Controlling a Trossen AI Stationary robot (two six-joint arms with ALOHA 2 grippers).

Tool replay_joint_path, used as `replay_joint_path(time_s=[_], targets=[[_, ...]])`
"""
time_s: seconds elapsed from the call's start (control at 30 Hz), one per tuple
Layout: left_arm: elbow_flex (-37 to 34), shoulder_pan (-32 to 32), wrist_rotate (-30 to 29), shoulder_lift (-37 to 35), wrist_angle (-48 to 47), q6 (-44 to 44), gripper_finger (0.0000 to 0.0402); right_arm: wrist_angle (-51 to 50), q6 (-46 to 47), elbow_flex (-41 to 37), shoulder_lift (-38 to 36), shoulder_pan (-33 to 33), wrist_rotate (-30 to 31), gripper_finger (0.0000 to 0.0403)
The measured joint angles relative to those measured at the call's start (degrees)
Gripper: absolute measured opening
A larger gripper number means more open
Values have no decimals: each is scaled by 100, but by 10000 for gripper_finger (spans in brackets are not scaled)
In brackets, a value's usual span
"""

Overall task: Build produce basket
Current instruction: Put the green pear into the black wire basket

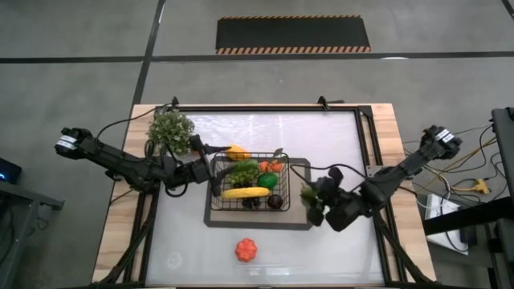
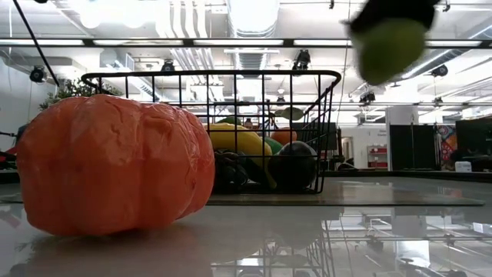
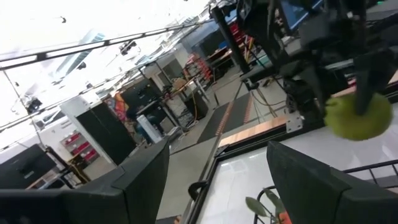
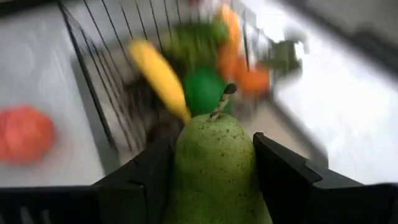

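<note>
The black wire basket (image 1: 215, 201) stands on a grey mat in the middle of the table. It holds a yellow banana (image 1: 245, 193), dark grapes, green pieces and orange pieces. My right gripper (image 1: 315, 202) is just right of the basket, above the table, shut on a green pear (image 4: 214, 158); the pear also shows in the low view (image 2: 390, 48). My left gripper (image 1: 207, 172) is part open, high above the basket's left side. A red-orange tomato (image 1: 246, 250) lies on the table near its front edge. My right gripper pinches the pear's wide body (image 4: 186, 171) between its two fingers (image 4: 146, 177), one on each side. The pear's stem end (image 4: 222, 99) points away from the wrist, toward the basket. The pear is lifted clear of the table, higher than the basket's rim.
A bushy grey-green leafy plant (image 1: 171, 128) stands at the far left of the table. The tomato (image 2: 115, 173) is right in front of the low camera. White table surface lies open in front of and to the right of the basket.
</note>
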Motion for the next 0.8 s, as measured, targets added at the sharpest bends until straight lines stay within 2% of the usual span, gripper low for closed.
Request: replay_joint_path(time_s=[0.1,0.27,0.43,0.6,0.8], targets=[[7,0,90,0,13,-21,254,1247,-1049,-304,-54,-245,388,187],[7,0,186,0,11,-149,254,3751,-2735,-875,97,-749,433,187],[7,0,191,0,13,-149,254,6400,-4274,-1401,454,-1176,-139,187],[13,4,191,0,38,-146,254,7812,-4981,-1448,1044,-1576,-748,187],[15,4,190,0,70,-109,254,9365,-5428,-1440,1914,-1816,-801,187]])
